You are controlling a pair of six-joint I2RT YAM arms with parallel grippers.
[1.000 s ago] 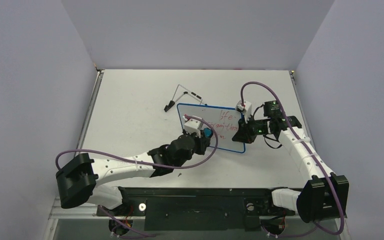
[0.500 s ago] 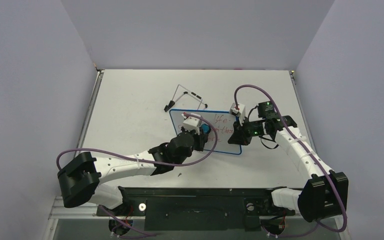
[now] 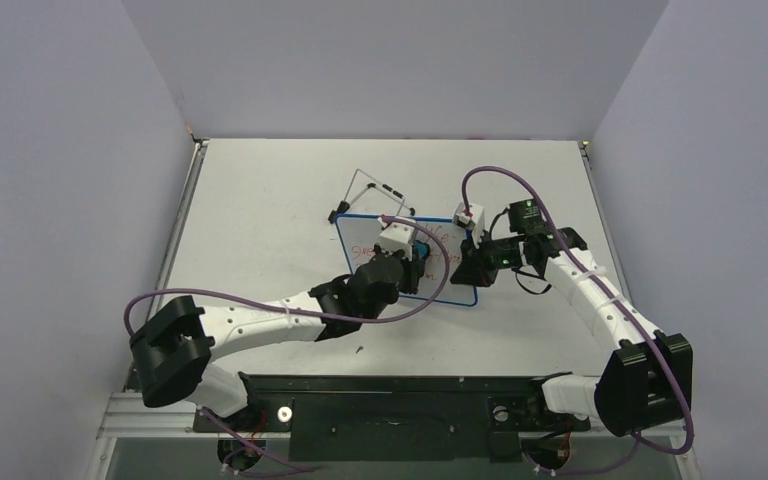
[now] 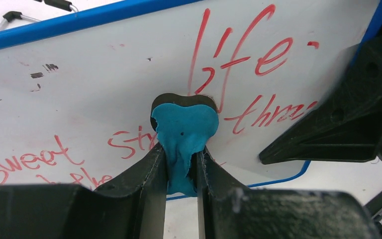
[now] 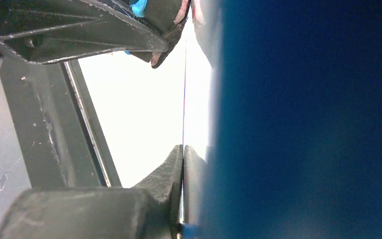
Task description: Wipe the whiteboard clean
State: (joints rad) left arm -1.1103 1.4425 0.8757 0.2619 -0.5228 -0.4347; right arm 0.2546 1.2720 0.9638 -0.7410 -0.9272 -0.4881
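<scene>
- Left gripper [image 4: 180, 155]: jaws nearly closed, pinching the blue eraser [image 4: 185, 127]. Its dark pad end projects past the fingertips and appears pressed on the whiteboard [image 4: 104, 84].
- The board lies directly ahead of and beneath this gripper, mid-table, between both arms; the left arm is the one over its face.
- Red handwriting [image 4: 238, 59] lies beyond and right of the eraser, with more to its near left.
- Long axis: across the table, skewed from far-left corner to near-right corner; written face up.
- Right gripper [image 3: 472, 266]: jaws fully closed on the board's right short edge.
- Judgement: strokes should run along the long axis.
</scene>
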